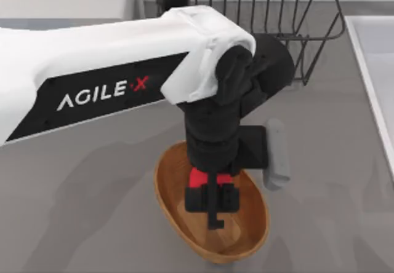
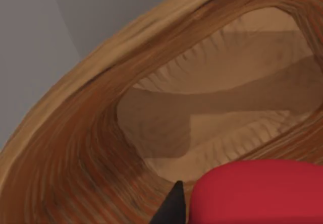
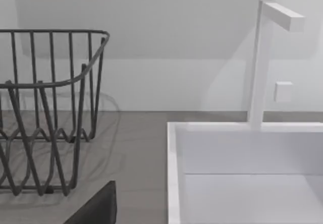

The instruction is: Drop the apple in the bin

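Observation:
The bin (image 1: 161, 187) is an oval brown wooden bowl on the grey table, near the front centre in the top view. My left gripper (image 1: 212, 202) hangs straight above its inside, pointing down, shut on the small red apple (image 1: 200, 178). The apple is held over the bowl's light wooden bottom and is partly covered by the wrist above it. In the left wrist view the apple (image 2: 257, 191) sits close to the camera beside one black fingertip (image 2: 171, 206), with the bin's ribbed wall (image 2: 91, 133) and flat floor below. My right gripper (image 3: 96, 206) is parked facing the rack and sink.
A black wire dish rack (image 1: 271, 15) stands at the back of the table, also seen in the right wrist view (image 3: 45, 108). A white sink (image 1: 375, 70) lies along the right edge, with its basin (image 3: 242, 173) and a white faucet (image 3: 260, 62).

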